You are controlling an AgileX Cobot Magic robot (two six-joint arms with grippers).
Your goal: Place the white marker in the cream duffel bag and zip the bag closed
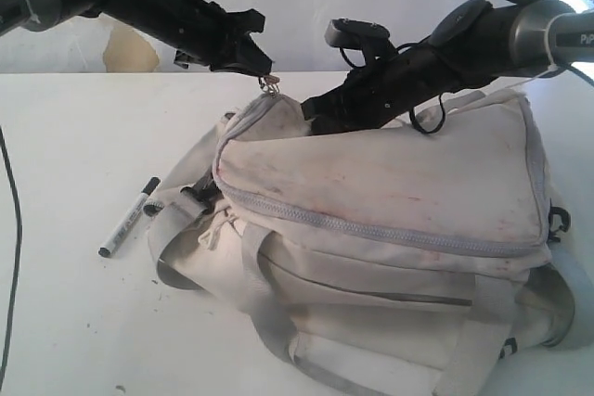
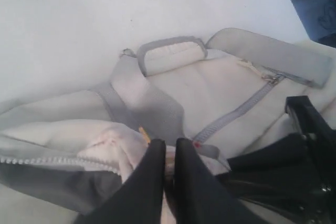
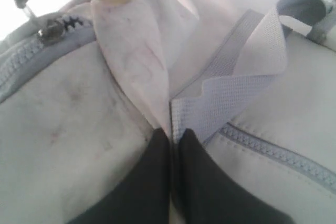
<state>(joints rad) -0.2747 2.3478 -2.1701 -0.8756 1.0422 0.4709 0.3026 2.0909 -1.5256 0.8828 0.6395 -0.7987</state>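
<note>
Marker watch: white marker (image 1: 130, 217) lies outside the cream duffel bag (image 1: 390, 183)

Exterior view first: the marker is flat on the table (image 1: 74, 136), just left of the bag and not touching it, black cap at the far end. Over the bag's left corner hangs the left gripper (image 1: 267, 70), fingers together on the zip pull (image 1: 270, 84), with the fabric rising to a peak beneath it. The right gripper (image 1: 314, 113) is down on the bag's top just to the right of that peak (tips hidden from here).

Left wrist view: the left gripper (image 2: 169, 153) shows two black fingers almost touching, a sliver of pale material between them, and dark lining showing under the zip.

Right wrist view: the right gripper (image 3: 170, 137) is squeezed shut on a fold of cream fabric, right at the edge of a grey webbing strap (image 3: 236, 82).
</note>
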